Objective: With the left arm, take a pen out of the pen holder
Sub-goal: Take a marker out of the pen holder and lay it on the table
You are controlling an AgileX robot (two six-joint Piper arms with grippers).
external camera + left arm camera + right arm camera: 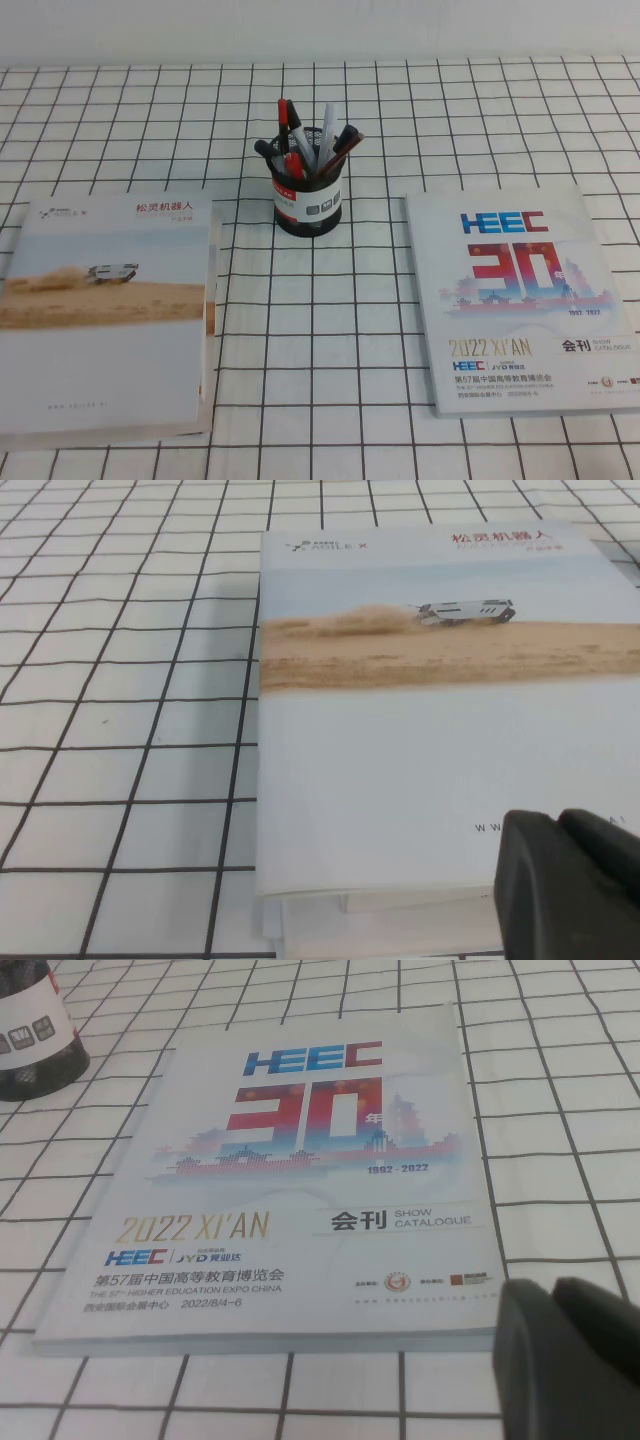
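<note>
Hovering short of the booklet's near edge, left hand, closed, has the pen holder ahead-right; pens stand near-upright. Likewise closed, right hand hangs short of the catalogue.

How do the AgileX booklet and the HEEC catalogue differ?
AgileX booklet lies left of the pen holder, HEEC catalogue right. The booklet's cover shows a vehicle on sand; the catalogue's, a red 30. The booklet seems stacked on more sheets; the catalogue lies alone. Both lie flat, face up. The left hand, shut, hovers short of the booklet's near edge; the right hand off the catalogue's near corner.
</note>
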